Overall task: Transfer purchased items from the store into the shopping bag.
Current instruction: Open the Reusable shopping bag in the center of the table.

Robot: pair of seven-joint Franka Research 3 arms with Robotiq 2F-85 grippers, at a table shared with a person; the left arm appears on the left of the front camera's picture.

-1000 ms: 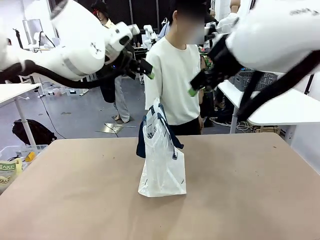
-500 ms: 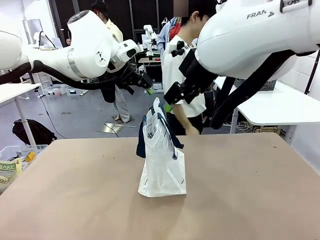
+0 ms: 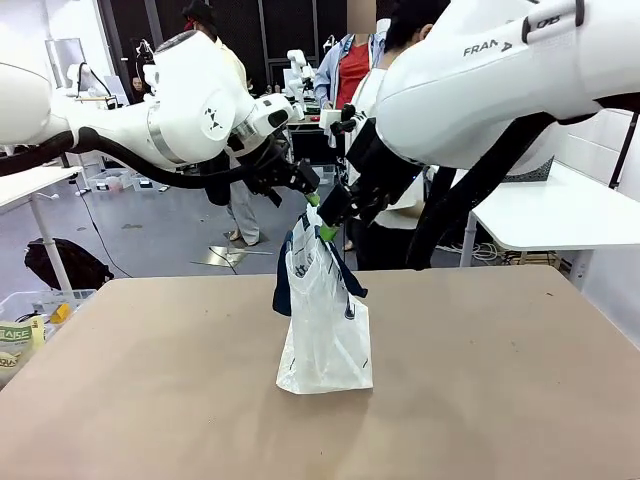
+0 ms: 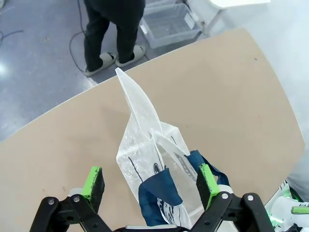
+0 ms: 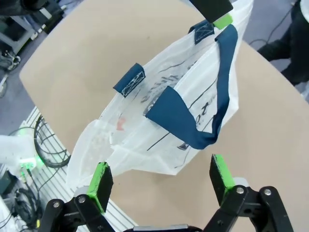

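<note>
The shopping bag (image 3: 327, 330) stands upright mid-table, translucent white with navy handles (image 3: 283, 280). Both grippers hover just above its top. My left gripper (image 3: 311, 194) comes in from the left and is open; in the left wrist view its pads (image 4: 94, 181) straddle the bag (image 4: 145, 140) from above, touching nothing. My right gripper (image 3: 326, 226) reaches in from the right, also open, with the bag (image 5: 169, 121) and a drooping handle (image 5: 193, 121) below its fingers (image 5: 219, 174). The left gripper's fingertip (image 5: 215, 10) shows near the bag's far corner. The purchased items are out of view.
A person stands at the table's far side, mostly behind my right arm (image 3: 480, 90); their legs (image 4: 113, 29) show past the table edge. A clear bin (image 3: 30, 320) with packaged things sits off the left edge. A white table (image 3: 570, 215) stands at right.
Both arms have swung down and inward, bringing the grippers from apart and high to just over the bag's top. The person has shifted behind the right arm. The bag has not moved.
</note>
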